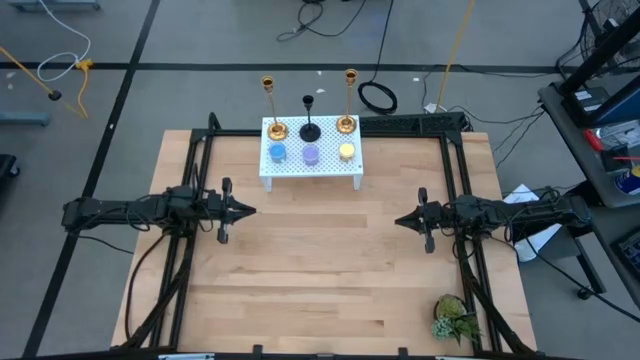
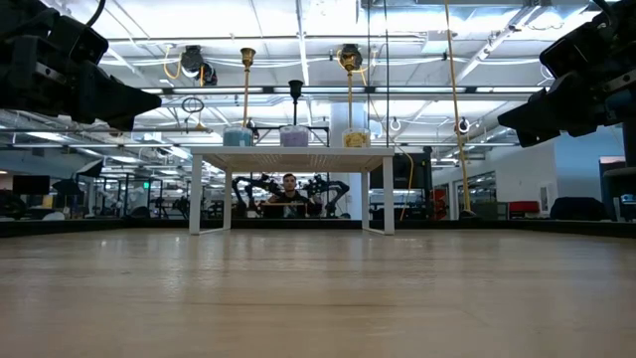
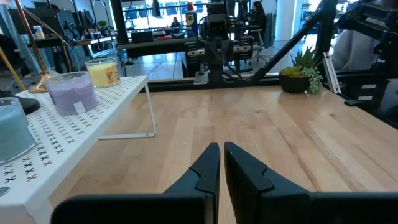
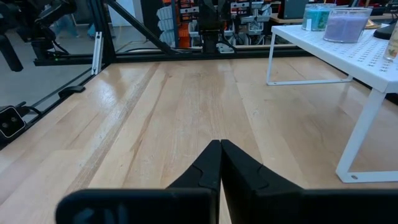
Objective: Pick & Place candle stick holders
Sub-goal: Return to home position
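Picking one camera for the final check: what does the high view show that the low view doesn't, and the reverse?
Only high: the plant at the table's corner, plus the left arm and right arm whole. Only low: a person beyond the table, seen under the shelf. Both: the shelf carrying the left gold holder, black holder, right gold holder, and the blue candle, purple candle and yellow candle.

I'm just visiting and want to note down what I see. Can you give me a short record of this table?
Shelf: white, at the far middle of the table
Back row: left gold holder, black holder, right gold holder
Front row: blue candle, purple candle, yellow candle
Left gripper: left side, shut, empty
Right gripper: right side, shut, empty
Plant: near right corner
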